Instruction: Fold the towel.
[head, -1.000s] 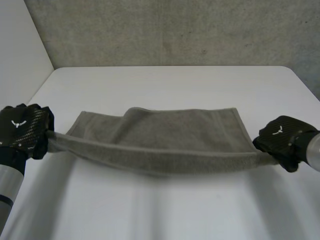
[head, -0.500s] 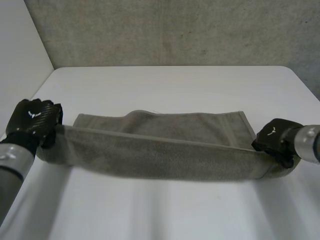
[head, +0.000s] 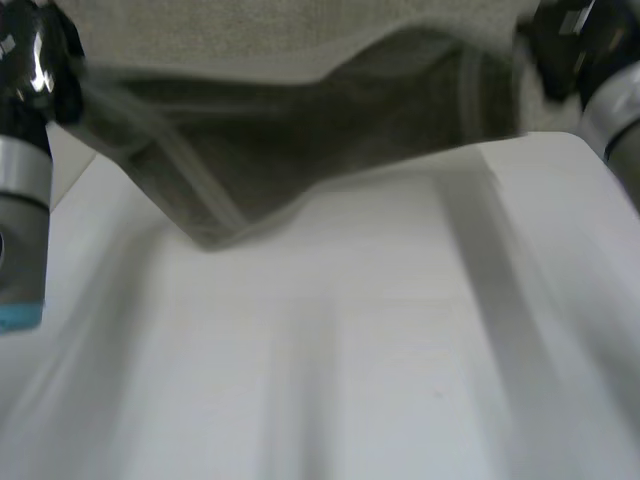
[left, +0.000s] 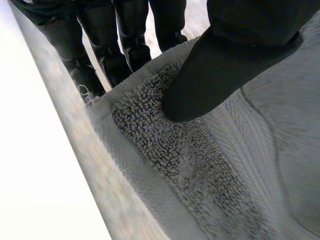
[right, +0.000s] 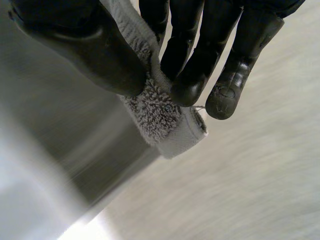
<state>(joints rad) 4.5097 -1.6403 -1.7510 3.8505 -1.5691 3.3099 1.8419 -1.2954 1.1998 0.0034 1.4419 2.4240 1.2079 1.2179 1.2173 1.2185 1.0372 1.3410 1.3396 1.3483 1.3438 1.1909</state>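
Towel hangs spread between left robot hand and right robot hand, above the bench; left robot hand is clamped on one end corner; right robot hand pinches the opposite corner; this two-corner hold probably serves to lay one half over the other.

support: white table | towel low corner just over it, contact unclear
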